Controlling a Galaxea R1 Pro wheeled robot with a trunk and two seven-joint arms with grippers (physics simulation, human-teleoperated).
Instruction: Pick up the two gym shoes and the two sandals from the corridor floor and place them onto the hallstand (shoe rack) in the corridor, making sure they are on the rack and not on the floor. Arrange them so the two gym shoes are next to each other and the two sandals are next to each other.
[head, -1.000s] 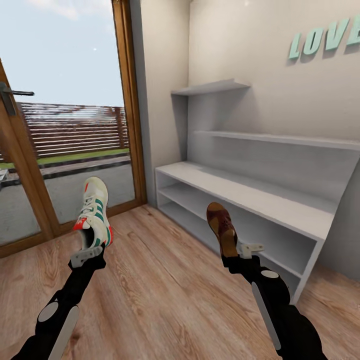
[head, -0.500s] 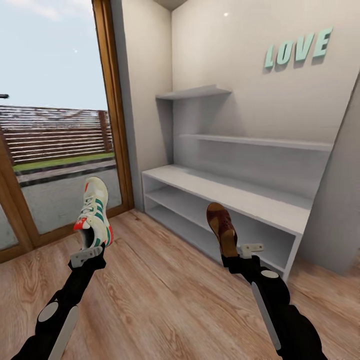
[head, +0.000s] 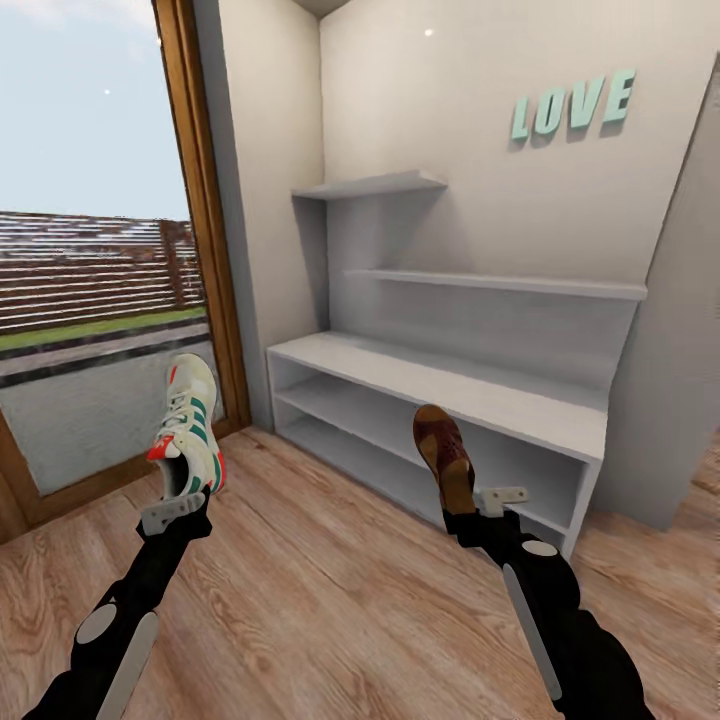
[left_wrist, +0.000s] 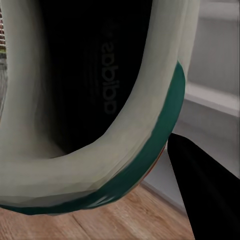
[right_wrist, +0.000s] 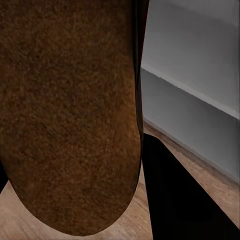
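My left gripper (head: 178, 500) is shut on the heel of a white gym shoe (head: 189, 425) with green stripes and red accents, held toe-up above the wood-plank corridor floor (head: 320, 610). The left wrist view looks into the shoe's dark opening (left_wrist: 95, 85), with one black finger (left_wrist: 207, 190) beside it. My right gripper (head: 468, 512) is shut on a brown sandal (head: 444, 455), also held toe-up. Its tan footbed (right_wrist: 65, 110) shows in the right wrist view. The light grey hallstand (head: 440, 385) with bench top, two low shelves and staggered wall shelves stands ahead, to the right.
A tall wood-framed glass door (head: 195, 220) is at the left, with a fence and lawn outside. Teal letters reading LOVE (head: 572, 104) hang on the wall above the hallstand. A grey wall panel (head: 680, 330) closes the hallstand's right end.
The whole view has swung, so the door slid leftward and the hallstand came closer to centre. Both arms keep the same pose, each still holding its shoe.
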